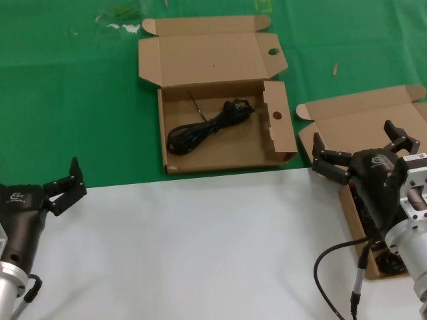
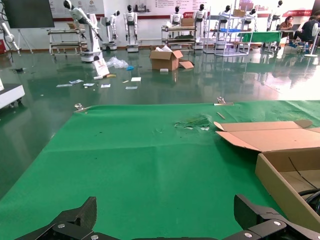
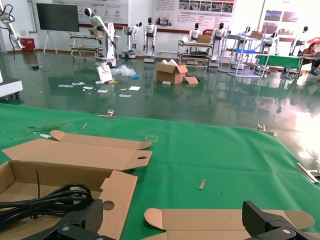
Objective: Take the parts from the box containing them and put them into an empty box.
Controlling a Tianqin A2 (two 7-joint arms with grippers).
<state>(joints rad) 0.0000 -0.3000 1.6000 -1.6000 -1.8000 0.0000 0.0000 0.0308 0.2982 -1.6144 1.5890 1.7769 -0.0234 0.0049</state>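
Observation:
One black coiled cable [image 1: 210,127] lies inside the middle box [image 1: 175,155], the one with round holes in its flaps. The right wrist view shows this cable [image 3: 45,202] too, beside the holed flap [image 3: 117,192]. The plain-lidded box [image 1: 360,120] stands at the right. My right gripper [image 1: 357,143] hovers open over it and hides most of its inside. Dark cable loops [image 1: 390,263] show in its near part. Near the left front, my left gripper [image 1: 63,185] is open and holds nothing. Its own view has its fingers [image 2: 82,215] spread over green cloth.
A white sheet [image 1: 200,247] covers the near table and green cloth [image 1: 73,100] the far part. A small wooden scrap [image 1: 335,68] lies behind the boxes. My own grey-black cable [image 1: 330,263] loops beside the right arm. White debris [image 1: 123,27] sits at the far left.

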